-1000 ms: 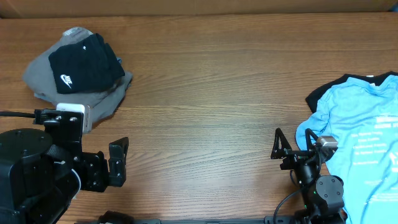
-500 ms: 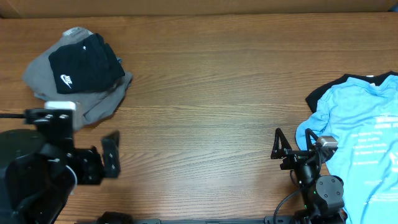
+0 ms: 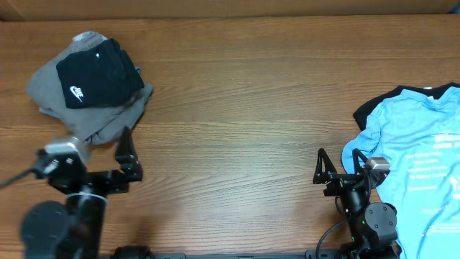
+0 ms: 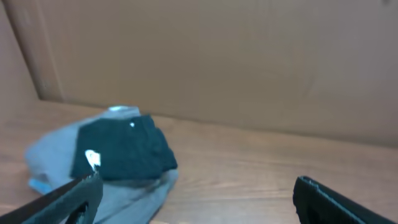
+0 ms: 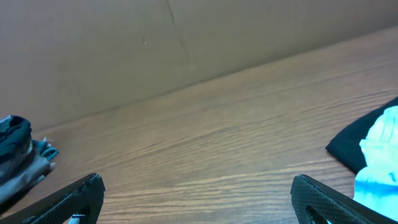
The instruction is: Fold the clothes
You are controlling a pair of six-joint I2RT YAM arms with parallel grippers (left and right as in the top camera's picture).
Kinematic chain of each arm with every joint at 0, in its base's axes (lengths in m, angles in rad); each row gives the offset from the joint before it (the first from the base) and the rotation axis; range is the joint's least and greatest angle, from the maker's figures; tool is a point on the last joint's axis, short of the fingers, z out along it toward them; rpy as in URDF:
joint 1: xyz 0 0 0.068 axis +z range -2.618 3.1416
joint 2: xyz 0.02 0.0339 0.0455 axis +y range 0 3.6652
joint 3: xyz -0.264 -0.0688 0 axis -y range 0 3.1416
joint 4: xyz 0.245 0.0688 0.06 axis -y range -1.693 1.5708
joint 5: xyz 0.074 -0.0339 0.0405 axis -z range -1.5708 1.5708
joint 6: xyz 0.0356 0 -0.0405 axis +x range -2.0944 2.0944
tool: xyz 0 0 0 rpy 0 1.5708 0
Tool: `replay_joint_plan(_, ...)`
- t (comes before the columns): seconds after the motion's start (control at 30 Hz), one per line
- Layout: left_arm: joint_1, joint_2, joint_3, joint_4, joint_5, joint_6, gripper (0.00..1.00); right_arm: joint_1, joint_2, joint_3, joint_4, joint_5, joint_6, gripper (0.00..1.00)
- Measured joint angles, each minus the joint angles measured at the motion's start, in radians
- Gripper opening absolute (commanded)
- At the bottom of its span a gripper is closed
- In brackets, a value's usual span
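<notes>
A folded black T-shirt (image 3: pixel 97 72) with a white swoosh lies on crumpled grey trousers (image 3: pixel 50 86) at the back left of the table. My left gripper (image 3: pixel 111 140) stands open just in front of that pile, empty. In the left wrist view the black T-shirt (image 4: pixel 124 149) and grey trousers (image 4: pixel 50 155) lie ahead to the left, and the left finger of the gripper (image 4: pixel 196 199) overlaps the grey cloth's near edge. A light blue printed T-shirt (image 3: pixel 417 165) lies spread at the right. My right gripper (image 3: pixel 338 164) sits open and empty beside its left edge.
A black garment (image 3: pixel 370 111) pokes out from under the light blue T-shirt; the right wrist view shows it as a black corner (image 5: pixel 354 146). A brown cardboard wall (image 4: pixel 236 56) runs along the back of the wooden table (image 3: pixel 237 108).
My left arm has swung round and its open gripper has moved back toward the pile of grey trousers and black T-shirt. The right arm and the clothes have not moved.
</notes>
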Motion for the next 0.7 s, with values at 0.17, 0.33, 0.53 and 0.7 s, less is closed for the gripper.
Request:
replay_joint_plan(0.17, -0.003, -0.172, -0.305, 0.185, 0.043, 0.000, 1.00, 0.000, 0.000, 0.000, 0.000, 0.000, 0.000, 1.00)
replay_joint_plan(0.33, -0.003, -0.287, -0.516, 0.333, 0.093, 0.000, 1.00, 0.000, 0.000, 0.000, 0.000, 0.000, 0.000, 1.00)
replay_joint_plan(0.53, -0.003, -0.372, -0.714, 0.493, 0.135, -0.001, 1.00, 0.000, 0.000, 0.000, -0.001, 0.000, 0.000, 1.00)
replay_joint_plan(0.7, -0.003, -0.429, -0.856, 0.591, 0.147, 0.000, 0.99, 0.000, 0.000, 0.000, 0.000, 0.000, 0.000, 1.00)
